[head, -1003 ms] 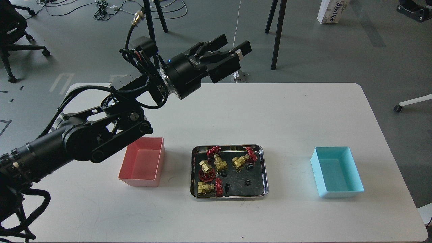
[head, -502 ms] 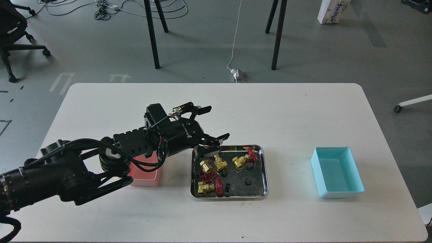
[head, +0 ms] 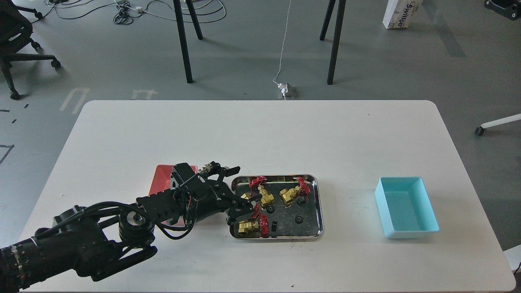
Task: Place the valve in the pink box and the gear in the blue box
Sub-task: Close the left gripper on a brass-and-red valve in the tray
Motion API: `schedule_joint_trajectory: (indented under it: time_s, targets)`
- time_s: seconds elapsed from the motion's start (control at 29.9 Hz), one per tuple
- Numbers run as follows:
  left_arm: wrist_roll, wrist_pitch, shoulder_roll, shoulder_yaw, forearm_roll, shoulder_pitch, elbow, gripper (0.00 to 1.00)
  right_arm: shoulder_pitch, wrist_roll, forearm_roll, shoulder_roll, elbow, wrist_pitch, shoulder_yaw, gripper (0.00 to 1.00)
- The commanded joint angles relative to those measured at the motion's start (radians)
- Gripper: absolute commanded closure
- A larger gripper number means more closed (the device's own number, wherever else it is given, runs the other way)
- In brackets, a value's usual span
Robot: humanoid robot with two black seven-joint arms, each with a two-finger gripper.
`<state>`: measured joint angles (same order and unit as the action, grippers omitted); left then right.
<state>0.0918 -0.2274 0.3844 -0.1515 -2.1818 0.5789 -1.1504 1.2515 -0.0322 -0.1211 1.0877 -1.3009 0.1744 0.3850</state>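
Note:
A shiny steel tray [head: 321, 211] in the middle of the table holds several brass valves with red handwheels and several tiny black gears. My left gripper [head: 245, 206] is above the tray's left edge, jaws apart, not yet around a valve [head: 255, 211]. Other valves lie at the back left [head: 265, 198], the back right [head: 290, 195] and the front left [head: 246, 227] of the tray. Gears lie at the right [head: 298, 219] and the middle [head: 270, 208] of the tray. The pink box [head: 162, 182] stands left of the tray, mostly hidden behind my arm. The blue box [head: 407, 208] stands empty at the right. My right gripper is out of view.
The white table [head: 260, 130] carries only the tray and the two boxes. Black stand legs [head: 183, 40], cables and a chair [head: 16, 36] are on the floor beyond the far edge.
My left arm has swung down from high over the table's back left to the tray. The gripper has dropped from above the tray's back left corner to just above its left edge.

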Motion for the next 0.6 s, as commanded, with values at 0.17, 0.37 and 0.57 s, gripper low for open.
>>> schedule_joint_trajectory:
  time_s: [0.17, 0.37, 0.57]
  targets:
    - [0.003, 0.002, -0.048, 0.003, 0.000, -0.022, 0.044, 0.00, -0.001, 0.000, -0.003, -0.005, -0.001, -0.003, -0.003, 0.01]
    - [0.006, 0.003, -0.048, 0.001, 0.000, -0.042, 0.047, 0.09, -0.003, 0.000, -0.003, -0.003, -0.001, -0.003, -0.003, 0.01]
    - [0.006, 0.016, -0.047, 0.001, 0.000, -0.042, 0.047, 0.23, -0.006, -0.002, -0.003, -0.003, -0.001, -0.004, -0.003, 0.01]
